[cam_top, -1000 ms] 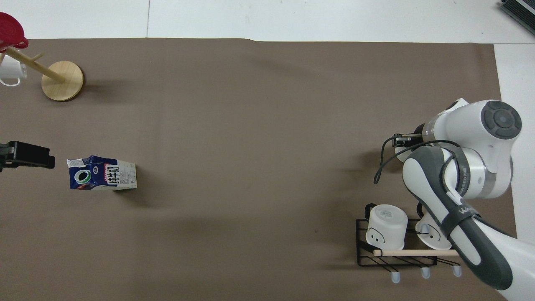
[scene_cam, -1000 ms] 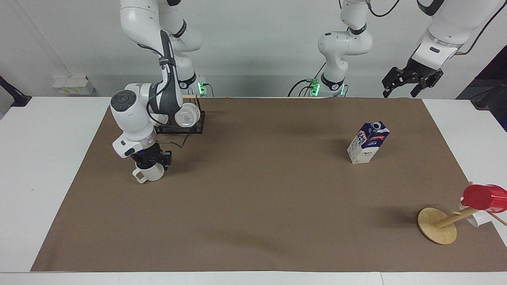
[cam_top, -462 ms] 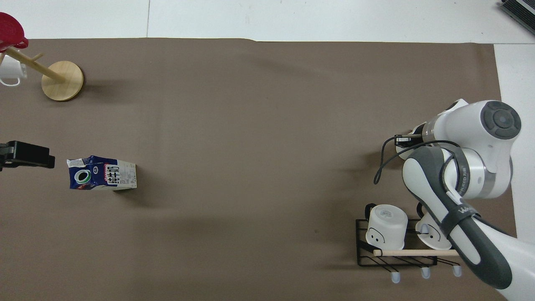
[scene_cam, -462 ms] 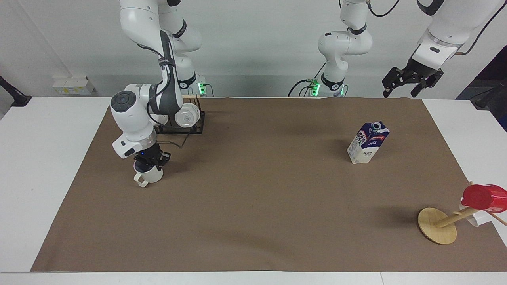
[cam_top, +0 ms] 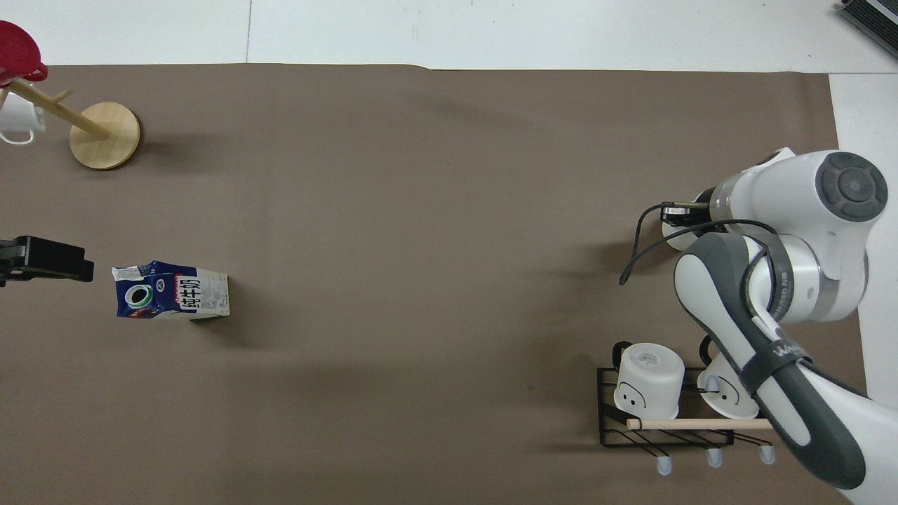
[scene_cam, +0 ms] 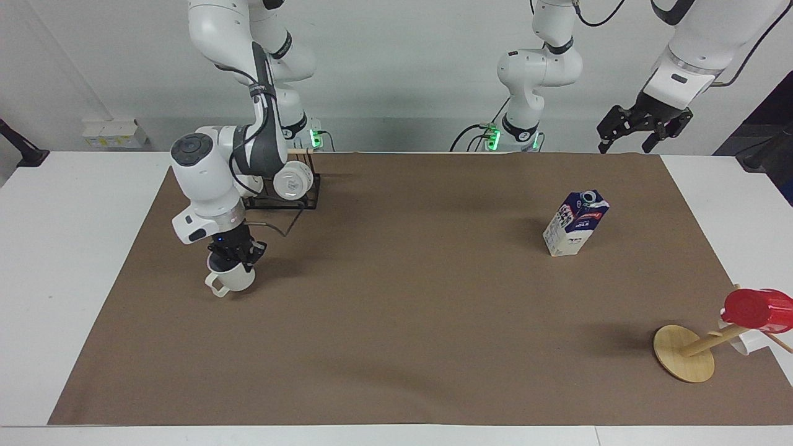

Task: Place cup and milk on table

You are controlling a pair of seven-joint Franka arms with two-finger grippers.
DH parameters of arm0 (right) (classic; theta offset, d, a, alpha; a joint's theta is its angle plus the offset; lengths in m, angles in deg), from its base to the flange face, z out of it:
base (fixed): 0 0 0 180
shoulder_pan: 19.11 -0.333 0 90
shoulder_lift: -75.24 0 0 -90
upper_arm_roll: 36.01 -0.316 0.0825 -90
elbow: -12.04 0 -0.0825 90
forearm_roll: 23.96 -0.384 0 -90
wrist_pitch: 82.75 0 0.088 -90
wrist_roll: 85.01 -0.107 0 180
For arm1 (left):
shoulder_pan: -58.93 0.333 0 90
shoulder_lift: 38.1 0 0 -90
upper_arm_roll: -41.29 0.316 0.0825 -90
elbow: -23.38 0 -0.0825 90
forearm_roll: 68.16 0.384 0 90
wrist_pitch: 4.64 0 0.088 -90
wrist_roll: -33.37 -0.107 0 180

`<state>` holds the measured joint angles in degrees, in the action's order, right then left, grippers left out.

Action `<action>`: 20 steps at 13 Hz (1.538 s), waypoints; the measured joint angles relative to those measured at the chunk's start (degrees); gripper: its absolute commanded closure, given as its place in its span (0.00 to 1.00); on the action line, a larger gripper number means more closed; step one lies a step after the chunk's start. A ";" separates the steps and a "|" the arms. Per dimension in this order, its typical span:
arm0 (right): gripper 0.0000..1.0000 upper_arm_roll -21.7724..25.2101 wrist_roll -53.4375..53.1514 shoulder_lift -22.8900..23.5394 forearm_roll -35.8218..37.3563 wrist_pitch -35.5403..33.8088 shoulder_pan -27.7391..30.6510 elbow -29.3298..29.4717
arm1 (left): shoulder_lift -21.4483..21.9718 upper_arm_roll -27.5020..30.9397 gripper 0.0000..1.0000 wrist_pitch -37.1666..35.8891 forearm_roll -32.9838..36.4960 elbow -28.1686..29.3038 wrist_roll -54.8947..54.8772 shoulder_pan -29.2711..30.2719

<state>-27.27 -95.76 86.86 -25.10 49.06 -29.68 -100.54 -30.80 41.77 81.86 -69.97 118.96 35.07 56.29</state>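
The cream cup (scene_cam: pixel 230 280) hangs upright from my right gripper (scene_cam: pixel 232 257), which is shut on its rim. It sits low at the brown sheet (scene_cam: pixel 396 310) of the table (scene_cam: pixel 62 248), toward the right arm's end; I cannot tell if it touches. In the overhead view the arm hides most of the cup (cam_top: pixel 675 238). The milk (scene_cam: pixel 576 223) stands upright on the sheet toward the left arm's end, and also shows in the overhead view (cam_top: pixel 172 291). My left gripper (scene_cam: pixel 644 127) is open and empty, raised over the table beside the milk, toward the left arm's end.
A black wire rack (scene_cam: pixel 310 201) with two upturned white mugs (cam_top: pixel 649 379) (cam_top: pixel 726 396) stands nearer to the robots than the cup. A wooden mug tree (scene_cam: pixel 683 353) with a red cup (scene_cam: pixel 759 310) and a white mug (scene_cam: pixel 743 344) stands at the left arm's end.
My right gripper has carried the cup a little away from the robots and farther from the rack. The milk and my left gripper have stayed put.
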 measured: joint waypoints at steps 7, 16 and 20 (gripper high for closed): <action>1.00 -0.29 -19.59 0.80 0.00 -7.34 -12.37 10.27 | 0.04 -0.06 0.00 1.06 0.00 1.67 0.00 -0.01; 1.00 -1.65 -34.20 8.95 -0.74 -3.36 -23.40 15.13 | 7.47 -0.38 0.00 19.34 0.00 24.25 0.00 -1.20; 1.00 -2.17 -38.06 12.70 -0.95 1.10 -27.49 15.21 | 7.57 -0.17 0.00 30.20 0.03 31.91 0.00 -1.19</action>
<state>-29.45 -133.82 99.56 -26.06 50.15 -57.17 -85.33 -23.23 41.59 112.06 -69.94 150.86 35.07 55.11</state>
